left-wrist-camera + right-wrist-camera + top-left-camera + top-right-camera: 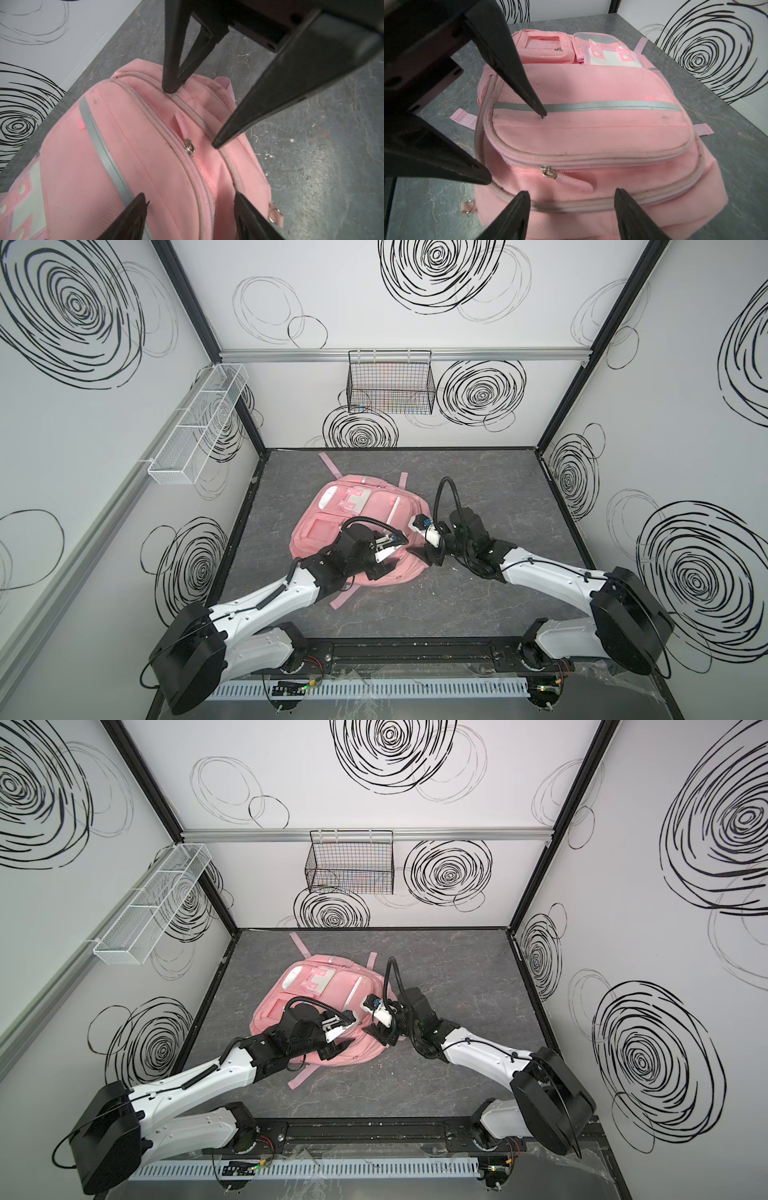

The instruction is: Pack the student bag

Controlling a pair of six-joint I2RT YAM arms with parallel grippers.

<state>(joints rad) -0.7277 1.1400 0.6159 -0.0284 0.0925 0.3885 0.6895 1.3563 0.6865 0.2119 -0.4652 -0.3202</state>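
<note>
**Top views:** The bag point(332, 516) lies flat, front up, mid-table point(490, 477). Both arms reach low over the bag's near end with wrists bent down. The left gripper point(384, 568) and right gripper point(424, 556) face each other there.

**Left wrist view:** The left gripper is spread and empty above the bag's closed zip point(166, 133). The pull point(190, 148) lies between the two grippers.

**Right wrist view:** The right gripper point(571, 205) is likewise spread and holds nothing. The left gripper's fingertips stand at the bag's fabric; contact cannot be confirmed.

**Assessment:** The stance suits unzipping, one gripper steadying while the other pulls.
</note>
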